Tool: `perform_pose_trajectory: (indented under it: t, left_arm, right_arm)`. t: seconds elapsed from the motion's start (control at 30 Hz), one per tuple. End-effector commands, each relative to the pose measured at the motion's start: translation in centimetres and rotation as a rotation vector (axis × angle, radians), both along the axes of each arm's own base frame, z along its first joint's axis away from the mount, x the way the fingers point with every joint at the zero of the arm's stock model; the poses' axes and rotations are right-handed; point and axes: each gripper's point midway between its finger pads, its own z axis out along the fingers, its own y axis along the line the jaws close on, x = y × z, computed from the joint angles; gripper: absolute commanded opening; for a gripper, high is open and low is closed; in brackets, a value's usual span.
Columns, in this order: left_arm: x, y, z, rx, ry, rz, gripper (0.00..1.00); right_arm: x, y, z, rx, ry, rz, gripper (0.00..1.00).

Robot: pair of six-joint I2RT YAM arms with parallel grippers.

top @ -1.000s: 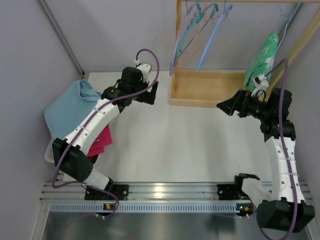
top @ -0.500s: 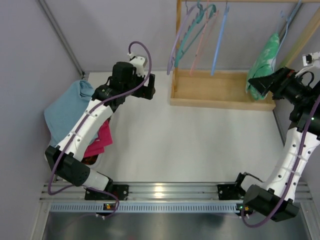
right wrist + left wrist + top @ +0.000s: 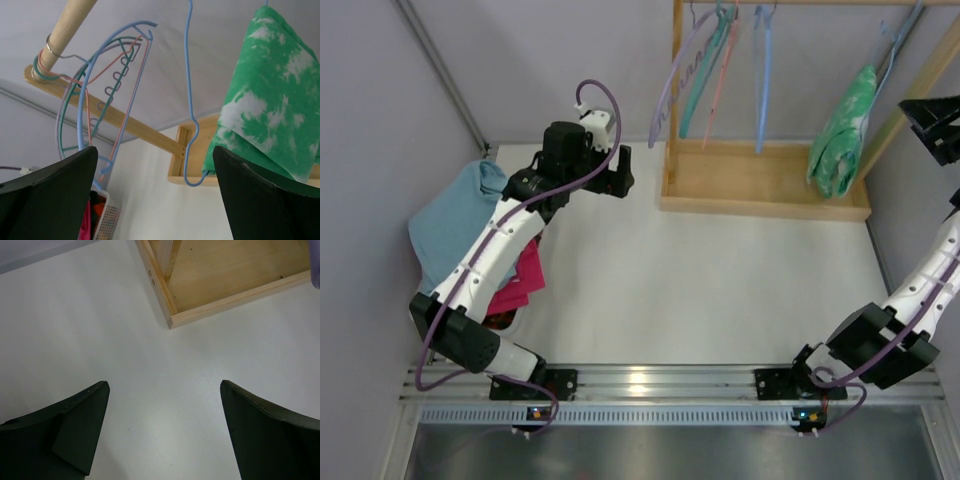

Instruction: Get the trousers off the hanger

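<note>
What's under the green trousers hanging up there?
Below the green trousers sits a wooden tray, the bottom of the clothes rack. The trousers cover the tray's right end, so whatever lies on that spot cannot be seen.

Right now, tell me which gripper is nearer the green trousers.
Right. The right gripper hangs just to the right of the trousers, open and holding nothing. The left gripper sits far to their left, over the table beyond the wooden tray's left corner.
</note>
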Motion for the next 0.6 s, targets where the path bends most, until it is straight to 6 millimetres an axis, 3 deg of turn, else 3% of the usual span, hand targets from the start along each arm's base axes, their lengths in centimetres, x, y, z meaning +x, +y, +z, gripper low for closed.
perform_pose_trajectory:
  t: [0.0, 0.07, 0.13, 0.27, 0.33, 0.47, 0.57]
  left_arm:
    - [-0.5, 0.5, 3.9, -0.05, -0.084, 0.02, 0.99]
    - [-0.5, 0.9, 3.6, -0.042, -0.083, 0.044, 0.99]
    - [-0.8, 1.4, 3.9, -0.025, -0.103, 0.042, 0.99]
    - [-1.4, 1.7, 4.2, -0.012, -0.122, 0.031, 0.98]
    - [-1.7, 1.7, 4.5, -0.017, -0.127, 0.021, 0.98]
    - [-2.2, 1.9, 5.0, -0.02, -0.143, 0.009, 0.98]
    - [-2.5, 2.3, 5.4, -0.006, -0.163, 0.012, 0.98]
  right_arm:
    - [1.5, -1.6, 3.0, 0.057, -0.089, -0.025, 0.99]
    - [2.1, -1.1, 4.4, 0.077, -0.136, 0.003, 0.98]
    - [3.1, -1.1, 4.7, 0.068, -0.149, 0.005, 0.96]
    - [5.6, 0.8, 5.0, 0.066, -0.158, 0.061, 0.93]
    - [7.0, 0.9, 4.4, 0.064, -0.153, 0.07, 0.9]
    - [9.7, 2.9, 3.7, 0.057, -0.144, 0.12, 0.89]
    - [10.8, 4.0, 3.7, 0.046, -0.15, 0.142, 0.88]
